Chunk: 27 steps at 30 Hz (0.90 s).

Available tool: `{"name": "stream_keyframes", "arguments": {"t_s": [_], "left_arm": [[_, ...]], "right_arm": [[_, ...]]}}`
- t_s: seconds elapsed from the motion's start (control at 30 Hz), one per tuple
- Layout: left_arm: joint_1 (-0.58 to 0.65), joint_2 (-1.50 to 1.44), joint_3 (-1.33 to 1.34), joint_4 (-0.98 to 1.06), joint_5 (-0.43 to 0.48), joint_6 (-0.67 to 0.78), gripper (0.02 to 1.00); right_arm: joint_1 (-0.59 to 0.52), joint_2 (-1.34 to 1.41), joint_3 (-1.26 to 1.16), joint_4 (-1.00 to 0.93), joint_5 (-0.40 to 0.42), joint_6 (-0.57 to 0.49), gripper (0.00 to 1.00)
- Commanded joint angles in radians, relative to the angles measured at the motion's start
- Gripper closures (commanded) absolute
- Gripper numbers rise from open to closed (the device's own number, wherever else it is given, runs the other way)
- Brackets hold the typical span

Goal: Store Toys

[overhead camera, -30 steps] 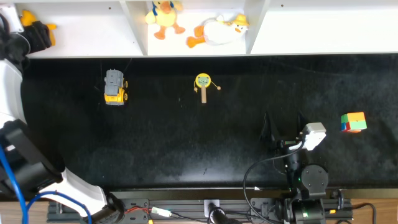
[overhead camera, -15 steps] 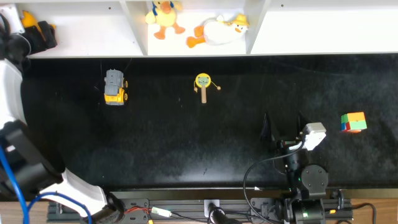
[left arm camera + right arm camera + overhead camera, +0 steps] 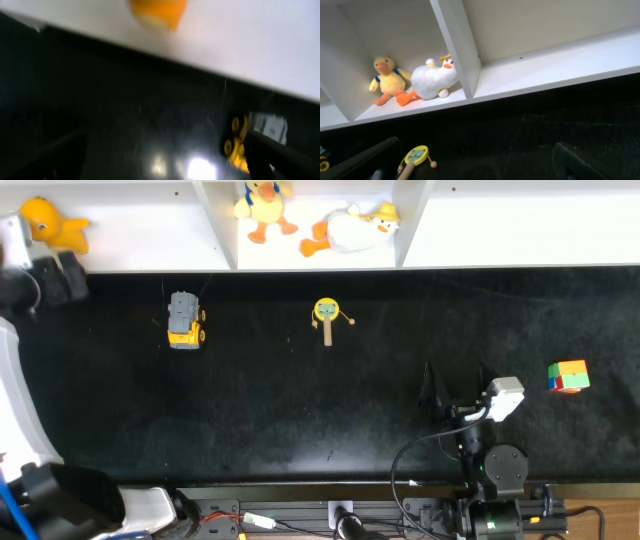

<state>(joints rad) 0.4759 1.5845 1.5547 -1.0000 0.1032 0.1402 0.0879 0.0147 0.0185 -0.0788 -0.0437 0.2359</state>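
The left gripper (image 3: 58, 277) hangs at the far ten o'clock corner of the black mat (image 3: 320, 430), fingers spread wide with nothing between them. Just past it an orange duck (image 3: 45, 220) sits in the left cubby of the white shelf (image 3: 500, 240). A yellow duck (image 3: 265, 205) and a white goose (image 3: 355, 228) share the middle cubby. On the mat a toy truck (image 3: 185, 320) lies at ten o'clock, a rattle (image 3: 327, 315) at twelve and a coloured cube (image 3: 568, 377) at three. The right gripper (image 3: 453, 377) is also at three but nearer the middle, its fingers spread and empty.
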Motion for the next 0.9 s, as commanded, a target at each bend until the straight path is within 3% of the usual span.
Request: {"name": "stream_keyframes", "arguments": {"t_s": [0.03,0.37,0.9], "left_arm": [[-0.061,-0.008,-0.109,-0.023,-0.017,0.042,0.023],[-0.245,-0.071,-0.371,0.101,-0.017,-0.003,0.02],[-0.398,-0.07,-0.56,0.4,-0.026,-0.04,0.02]], "right_arm": [[0.008,-0.011,-0.014,0.004,0.011,0.008,0.005],[0.008,-0.011,-0.014,0.004,0.011,0.008,0.007],[0.008,-0.011,-0.014,0.004,0.011,0.008,0.003]]}}
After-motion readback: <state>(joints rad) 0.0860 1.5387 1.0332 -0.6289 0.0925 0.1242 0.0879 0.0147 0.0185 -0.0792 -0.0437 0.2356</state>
